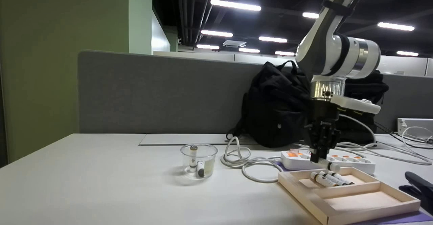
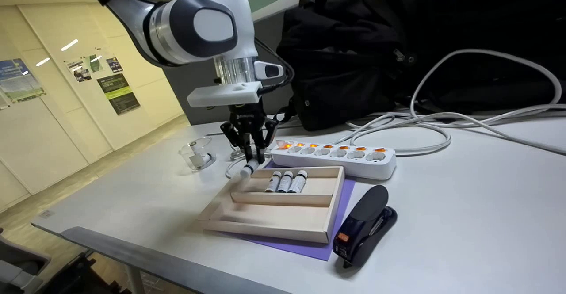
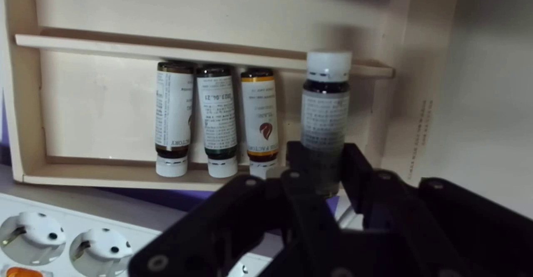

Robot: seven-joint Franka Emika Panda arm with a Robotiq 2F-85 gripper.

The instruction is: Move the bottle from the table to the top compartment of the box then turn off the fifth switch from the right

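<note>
My gripper [image 3: 322, 158] is shut on a white-labelled bottle with a white cap [image 3: 326, 110]. In both exterior views, the gripper [image 1: 318, 159] [image 2: 255, 154] holds the bottle [image 1: 329, 165] [image 2: 250, 168] sideways above the box's edge. The tan box [image 1: 375, 215] [image 2: 269, 231] lies on the pale table [image 1: 101, 194]. Its compartment nearest the power strip holds three bottles [image 3: 216, 110] side by side; the other compartment [image 2: 265, 214] is bare. The power strip [image 2: 371, 168] has a row of orange switches; the fifth from the right [image 2: 314, 145] looks lit.
A clear cup [image 1: 199, 160] with two bottles stands left of the box. A black stapler [image 2: 365, 225] lies beside the box. A purple sheet [image 2: 305, 249] is under it. Black backpacks [image 1: 280, 113] and white cables [image 1: 264, 174] lie behind the strip and around it.
</note>
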